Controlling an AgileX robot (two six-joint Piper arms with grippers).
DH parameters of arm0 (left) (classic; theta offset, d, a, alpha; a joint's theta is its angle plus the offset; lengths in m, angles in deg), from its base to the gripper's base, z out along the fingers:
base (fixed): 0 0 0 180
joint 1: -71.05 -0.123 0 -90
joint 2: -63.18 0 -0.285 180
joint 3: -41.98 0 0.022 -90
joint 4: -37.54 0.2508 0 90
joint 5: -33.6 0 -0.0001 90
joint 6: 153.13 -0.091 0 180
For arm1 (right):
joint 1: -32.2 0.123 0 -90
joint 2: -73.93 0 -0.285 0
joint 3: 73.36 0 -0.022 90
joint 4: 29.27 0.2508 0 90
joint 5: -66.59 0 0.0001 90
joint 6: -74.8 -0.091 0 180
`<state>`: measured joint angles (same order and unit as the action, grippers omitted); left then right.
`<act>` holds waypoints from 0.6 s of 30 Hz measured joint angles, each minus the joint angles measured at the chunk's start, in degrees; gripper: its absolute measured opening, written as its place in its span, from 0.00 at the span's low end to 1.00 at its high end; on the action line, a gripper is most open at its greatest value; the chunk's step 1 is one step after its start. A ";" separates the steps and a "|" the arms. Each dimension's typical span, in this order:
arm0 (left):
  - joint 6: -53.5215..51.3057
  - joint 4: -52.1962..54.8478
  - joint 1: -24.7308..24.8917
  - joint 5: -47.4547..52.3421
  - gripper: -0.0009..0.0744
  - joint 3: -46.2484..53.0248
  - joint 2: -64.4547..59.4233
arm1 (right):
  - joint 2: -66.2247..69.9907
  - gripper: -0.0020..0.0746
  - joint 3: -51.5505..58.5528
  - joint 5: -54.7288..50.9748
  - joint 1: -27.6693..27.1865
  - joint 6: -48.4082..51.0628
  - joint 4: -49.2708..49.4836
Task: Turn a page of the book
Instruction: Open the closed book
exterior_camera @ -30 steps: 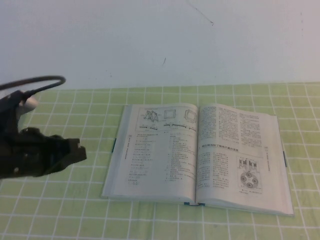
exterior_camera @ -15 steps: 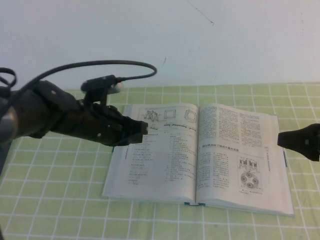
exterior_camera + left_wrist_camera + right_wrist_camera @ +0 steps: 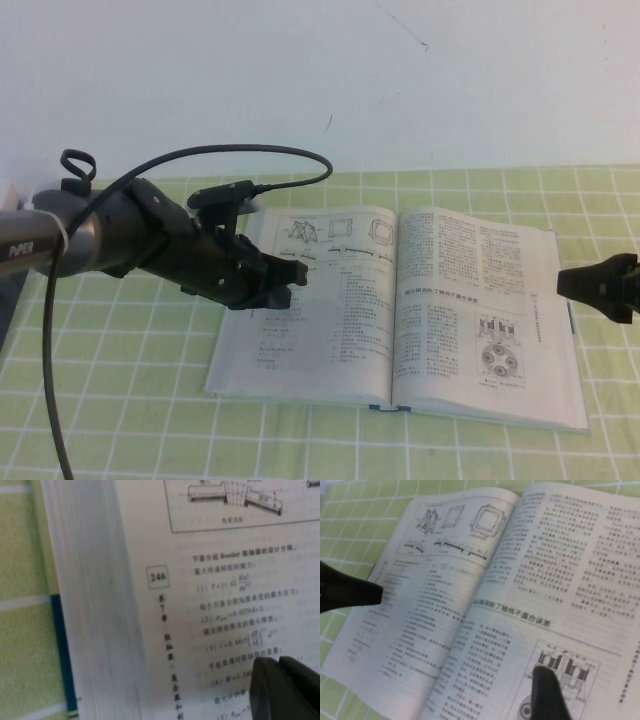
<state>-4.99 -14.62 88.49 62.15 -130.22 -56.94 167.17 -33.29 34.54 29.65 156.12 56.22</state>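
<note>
The book [image 3: 300, 385] lies open on the green checked cloth and also shows in the right wrist view [image 3: 485, 605]. The page [image 3: 480, 290] with text columns and a round four-circle diagram is the right-hand leaf and lies flat. The left-hand leaf [image 3: 330, 320] carries frame sketches. My left gripper [image 3: 292, 278] is shut and empty, low over the left leaf near page number 246 [image 3: 157, 577]; its fingertips [image 3: 270, 680] show close above the print. My right gripper [image 3: 585, 283] is open, just beyond the page's outer edge; one finger [image 3: 545, 695] shows over the diagram.
The green checked cloth [image 3: 120, 400] covers the table around the book. A white wall [image 3: 320, 80] stands behind. The left arm's black cable [image 3: 230, 150] loops above the book's far left corner. The left arm [image 3: 345, 595] shows in the right wrist view.
My left arm has swung in from the left and lowered its gripper over the left leaf. My right gripper came in at the right edge. The book has not moved.
</note>
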 joint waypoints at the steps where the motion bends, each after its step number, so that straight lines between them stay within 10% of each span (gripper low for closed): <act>1: 0.86 0.43 0.00 0.08 0.01 0.00 0.00 | 0.14 0.52 -0.04 0.13 0.00 0.35 0.13; 18: 7.91 10.07 0.00 -1.02 0.01 -0.09 0.00 | 17.32 0.53 -6.88 -1.91 0.00 1.05 -0.40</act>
<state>2.92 -4.54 88.49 61.13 -130.31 -56.94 184.49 -40.17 32.63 29.65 157.18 55.82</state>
